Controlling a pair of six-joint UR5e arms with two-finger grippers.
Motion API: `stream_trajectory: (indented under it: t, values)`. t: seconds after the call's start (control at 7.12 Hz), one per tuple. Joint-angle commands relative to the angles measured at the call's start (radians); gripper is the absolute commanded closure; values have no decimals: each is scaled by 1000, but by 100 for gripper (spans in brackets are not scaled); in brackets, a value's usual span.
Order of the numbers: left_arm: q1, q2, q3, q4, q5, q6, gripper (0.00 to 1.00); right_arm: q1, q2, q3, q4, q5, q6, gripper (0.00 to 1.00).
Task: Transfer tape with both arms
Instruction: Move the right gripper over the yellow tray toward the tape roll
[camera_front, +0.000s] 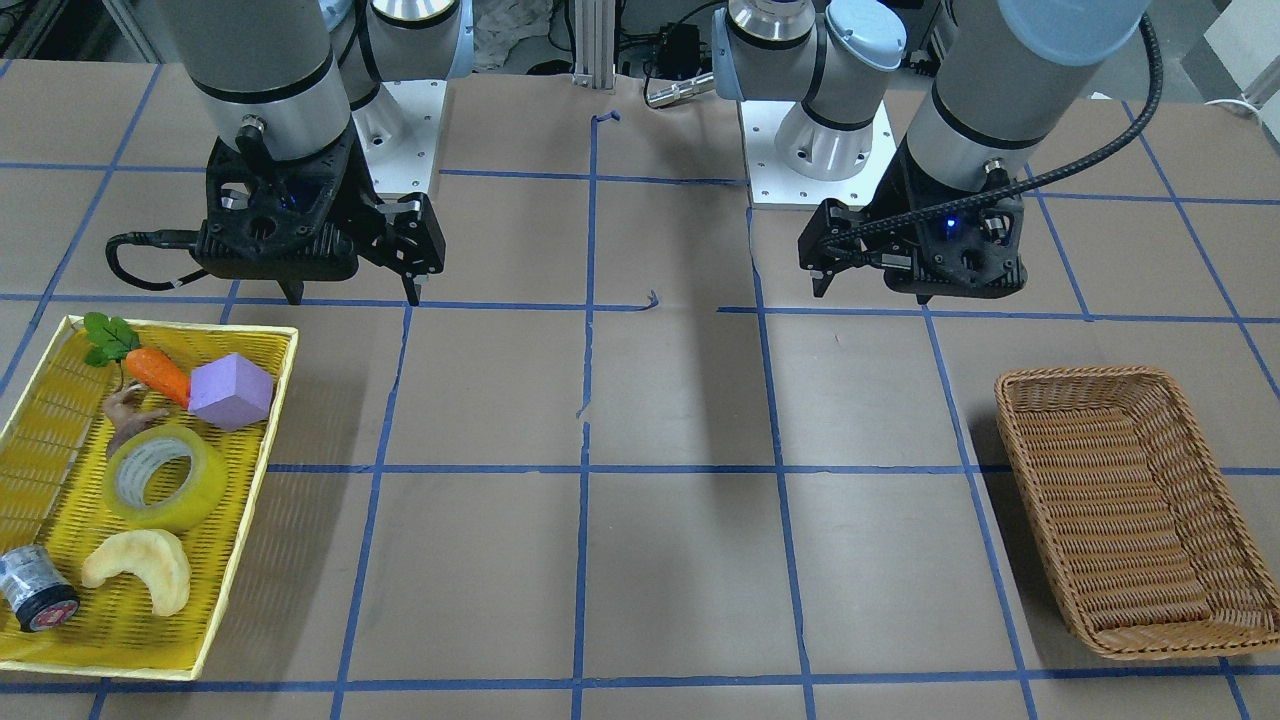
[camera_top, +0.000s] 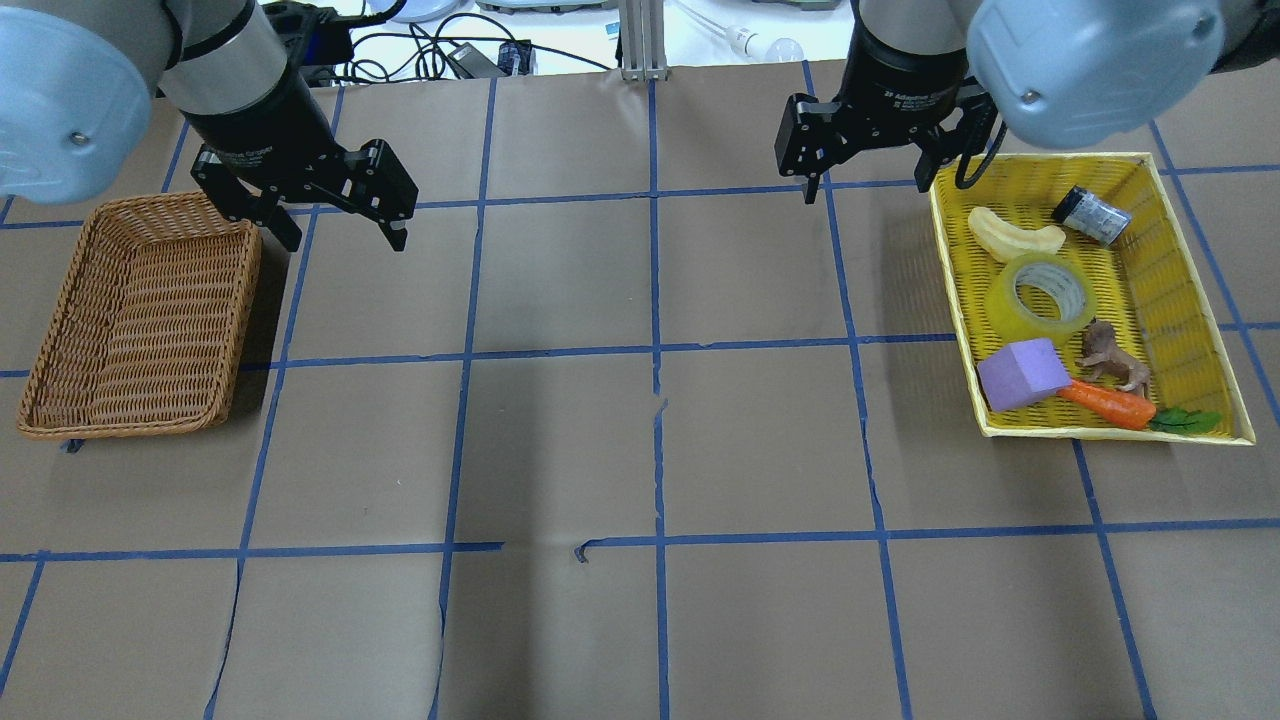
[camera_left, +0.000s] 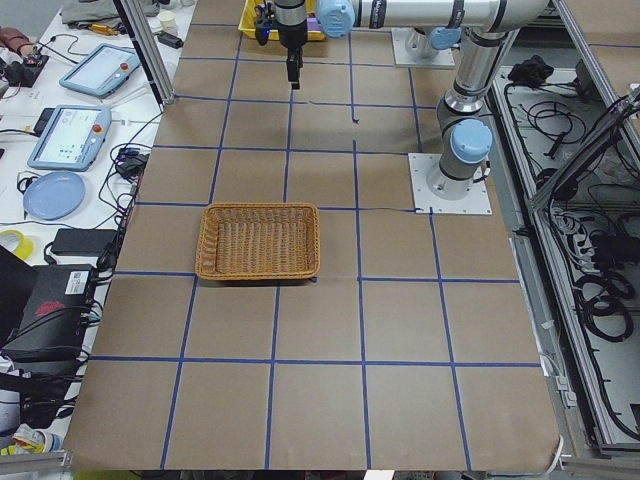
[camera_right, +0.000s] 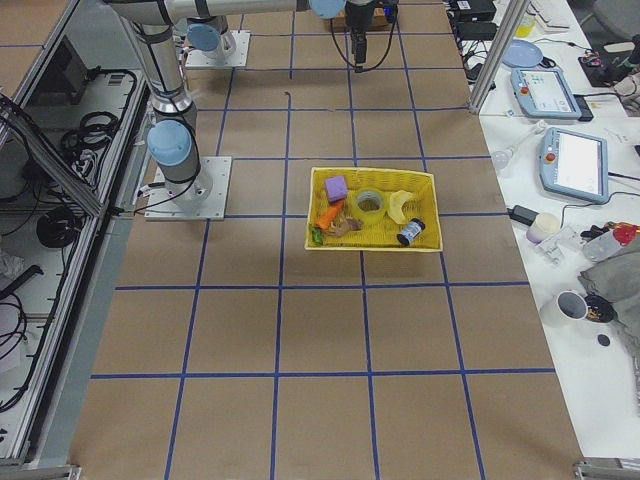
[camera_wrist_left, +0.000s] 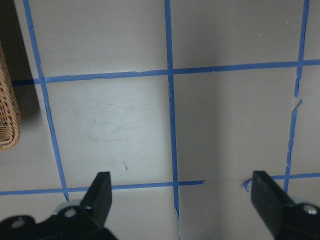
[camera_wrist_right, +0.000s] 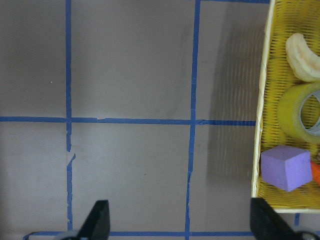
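The tape is a yellowish translucent ring that lies flat in the yellow tray. It also shows in the overhead view and at the right edge of the right wrist view. My right gripper is open and empty. It hangs over bare table beside the tray's inner edge, apart from the tape. My left gripper is open and empty, just beside the wicker basket. Both wrist views show wide-spread fingers over the table, the left gripper and the right gripper.
The tray also holds a purple block, a carrot, a brown figurine, a pale crescent bread and a small grey cylinder. The basket holds nothing. Brown paper with blue tape lines covers the table between them.
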Motion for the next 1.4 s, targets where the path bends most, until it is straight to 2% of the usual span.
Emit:
stream_trajectory:
  t: [0.0, 1.26]
  values:
    - [0, 1, -1, -10, 30, 0, 0, -3, 0, -1, -1, 2, -2, 0]
    - [-2, -4, -1, -6, -16, 3, 0, -3, 1, 0, -1, 7, -3, 0]
